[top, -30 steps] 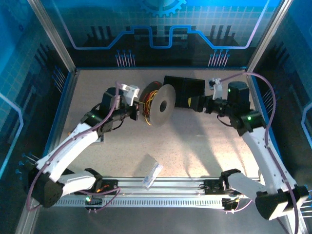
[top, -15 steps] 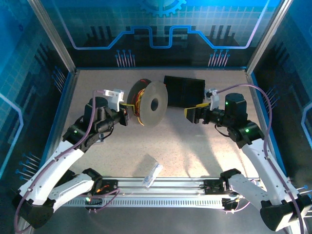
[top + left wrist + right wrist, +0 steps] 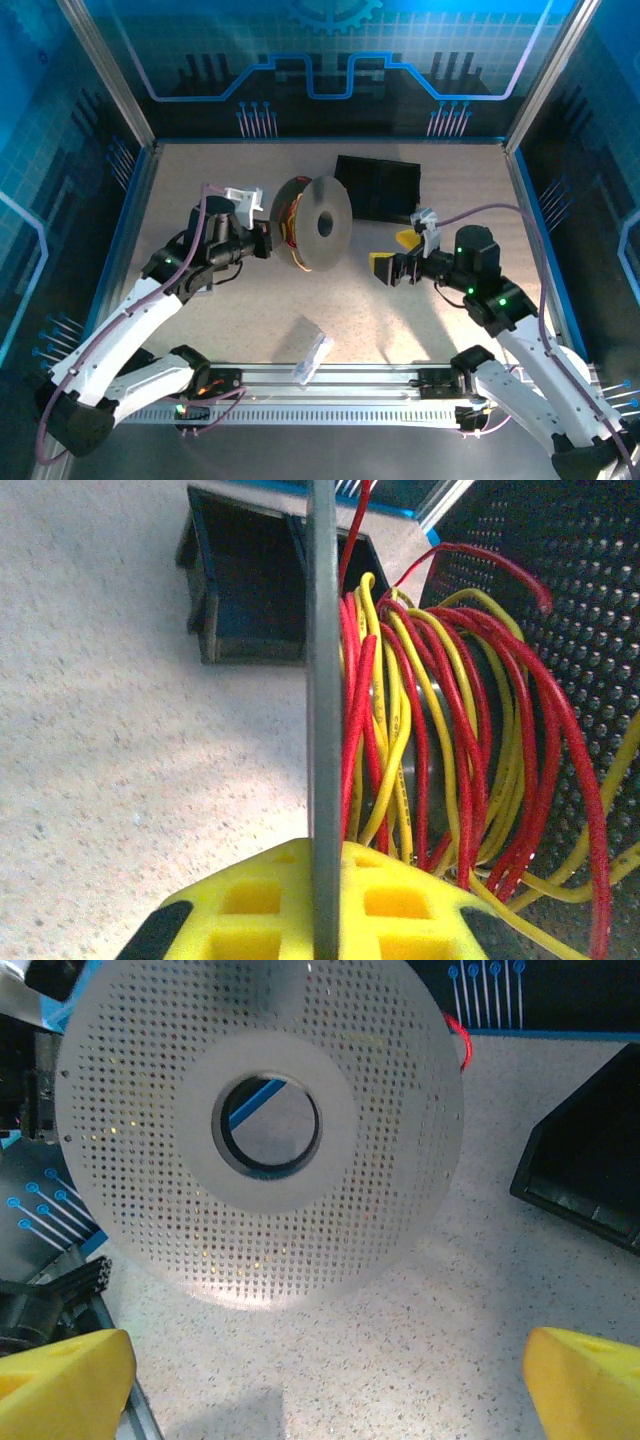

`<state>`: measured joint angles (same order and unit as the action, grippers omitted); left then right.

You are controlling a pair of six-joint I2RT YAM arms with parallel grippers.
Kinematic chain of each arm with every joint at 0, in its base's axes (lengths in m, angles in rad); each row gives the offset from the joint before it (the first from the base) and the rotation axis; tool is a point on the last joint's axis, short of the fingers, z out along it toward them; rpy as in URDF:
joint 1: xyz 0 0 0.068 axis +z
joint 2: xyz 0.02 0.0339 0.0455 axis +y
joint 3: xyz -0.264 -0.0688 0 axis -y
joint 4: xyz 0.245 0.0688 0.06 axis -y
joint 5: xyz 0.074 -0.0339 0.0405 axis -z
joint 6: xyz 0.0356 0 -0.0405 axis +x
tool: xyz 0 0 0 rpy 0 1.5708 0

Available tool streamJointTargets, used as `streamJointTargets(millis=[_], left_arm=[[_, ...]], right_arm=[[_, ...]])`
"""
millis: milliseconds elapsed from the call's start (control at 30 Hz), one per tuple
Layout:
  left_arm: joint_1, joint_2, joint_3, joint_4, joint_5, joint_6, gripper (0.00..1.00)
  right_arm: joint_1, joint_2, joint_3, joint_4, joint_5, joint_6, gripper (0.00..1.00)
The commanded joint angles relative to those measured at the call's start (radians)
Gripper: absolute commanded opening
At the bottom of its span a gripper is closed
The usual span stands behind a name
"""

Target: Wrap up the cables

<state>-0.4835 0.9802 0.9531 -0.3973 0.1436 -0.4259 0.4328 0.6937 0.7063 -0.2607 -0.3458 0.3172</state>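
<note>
Top external view: the speckled table (image 3: 250, 300) takes up the middle of the frame, with a slotted metal rail (image 3: 350, 410) along its lower edge. A black bin (image 3: 378, 188) lies at upper centre. Just left of the bin stands the spool (image 3: 322, 222), turned on edge, its perforated grey disc facing the right side of the frame. The cables (image 3: 289, 217), red and yellow, are wound round its core between the two discs. In the left wrist view they (image 3: 440, 730) fill the centre and right, in loose overlapping loops, with one red end sticking out at upper right. The left gripper (image 3: 266, 240) is clenched on the spool; the left wrist view shows its yellow pads (image 3: 250, 910) pinching the thin rim of the near disc at bottom centre. The right gripper (image 3: 393, 253) sits right of the spool, apart from it, fingers spread wide and holding nothing. A small clear packet (image 3: 313, 355) lies at lower centre, near the rail.
</note>
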Motion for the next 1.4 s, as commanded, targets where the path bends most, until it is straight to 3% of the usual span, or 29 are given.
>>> streamJointTargets(millis=[0, 100, 333, 700, 1100, 1367], left_arm=[[0.002, -0.008, -0.032, 0.163, 0.075, -0.1, 0.0], [0.031, 0.038, -0.061, 0.188, 0.073, -0.149, 0.0], [0.246, 0.157, -0.204, 0.467, 0.324, -0.435, 0.0], [0.345, 0.306, -0.292, 0.664, 0.404, -0.573, 0.0], [0.353, 0.519, -0.298, 0.726, 0.422, -0.564, 0.08], [0.353, 0.531, -0.282, 0.651, 0.368, -0.513, 0.14]], right_arm=[[0.01, -0.028, -0.047, 0.061, 0.063, -0.024, 1.0], [0.009, -0.015, -0.073, 0.065, 0.084, -0.033, 1.0], [0.009, 0.052, -0.111, 0.112, 0.109, -0.038, 1.0], [0.009, 0.126, -0.132, 0.187, 0.119, -0.036, 1.0], [0.01, 0.161, -0.14, 0.195, 0.108, -0.021, 1.0], [0.011, 0.162, -0.146, 0.177, 0.108, -0.023, 1.0]])
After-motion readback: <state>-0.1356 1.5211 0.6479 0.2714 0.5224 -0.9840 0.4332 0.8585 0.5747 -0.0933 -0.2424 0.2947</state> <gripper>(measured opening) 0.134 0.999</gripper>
